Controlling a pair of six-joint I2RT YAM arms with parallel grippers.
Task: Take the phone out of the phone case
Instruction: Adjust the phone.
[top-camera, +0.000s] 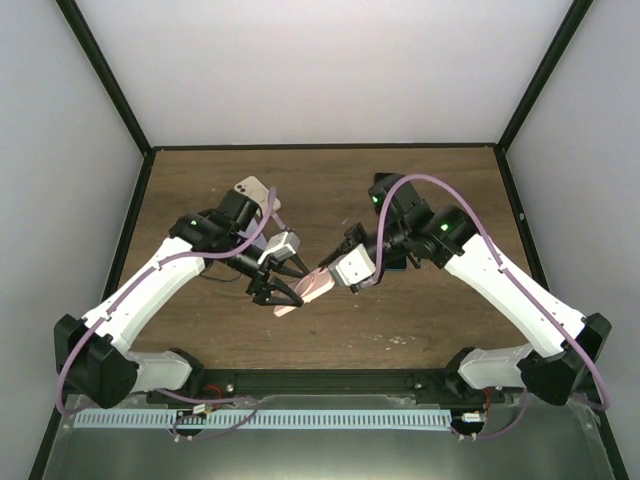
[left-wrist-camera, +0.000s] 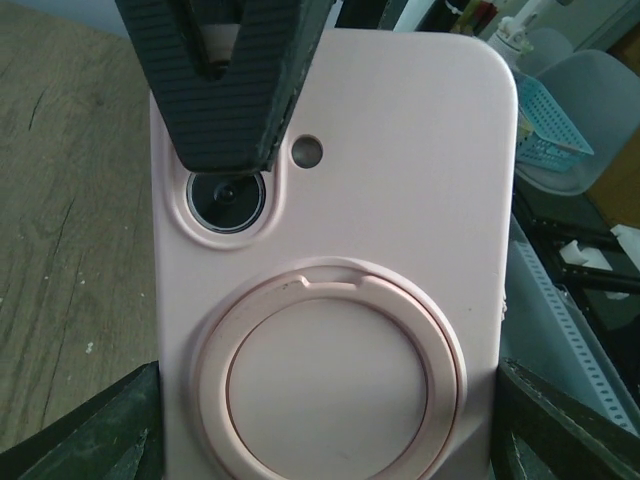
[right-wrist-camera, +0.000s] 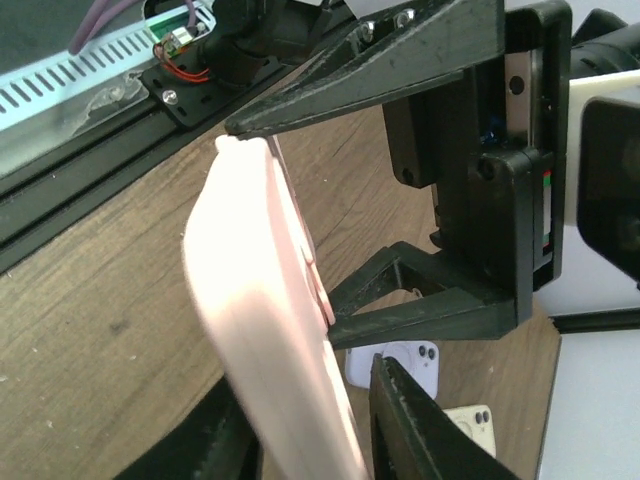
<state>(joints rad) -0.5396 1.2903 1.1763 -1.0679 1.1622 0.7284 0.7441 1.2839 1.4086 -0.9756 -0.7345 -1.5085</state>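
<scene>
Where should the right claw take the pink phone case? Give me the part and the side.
Grip the phone case at its camera end, pinching the flat front and back, coming in from beyond that end. The left claw spans the long edges near the ring, so probably only this end is free.

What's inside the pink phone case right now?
A camera lens shows through the cutout in the pink phone case, so the phone seems seated inside. A finger of the right gripper covers the cutout's upper part; the screen side is hidden.
</scene>
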